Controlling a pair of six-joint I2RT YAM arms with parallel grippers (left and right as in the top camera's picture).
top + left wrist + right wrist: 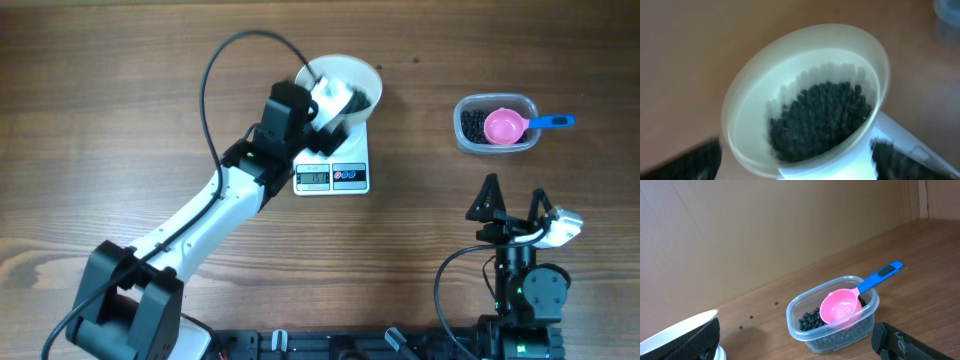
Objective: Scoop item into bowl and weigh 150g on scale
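**Beans in the bowl, bowl on the scale**

The black beans (pixel 822 117) lie in a dark heap at the bottom of the white bowl (pixel 755 100). The bowl stands on the rear part of the scale (pixel 350 150), whose display is too small to read. The left end effector (pixel 335 100) hangs over the bowl, above the scale, released, its jaws spread wide and gripping nothing. Right of the scale and well apart from it stands a clear tub (pixel 792 322) holding more beans, with a pink scoop (pixel 840 307) resting in it, blue handle pointing away from the scale. The right end effector (pixel 515 200) is right of the scale and nearer the robot, released, jaws splayed above the worktop (pixel 120 100).
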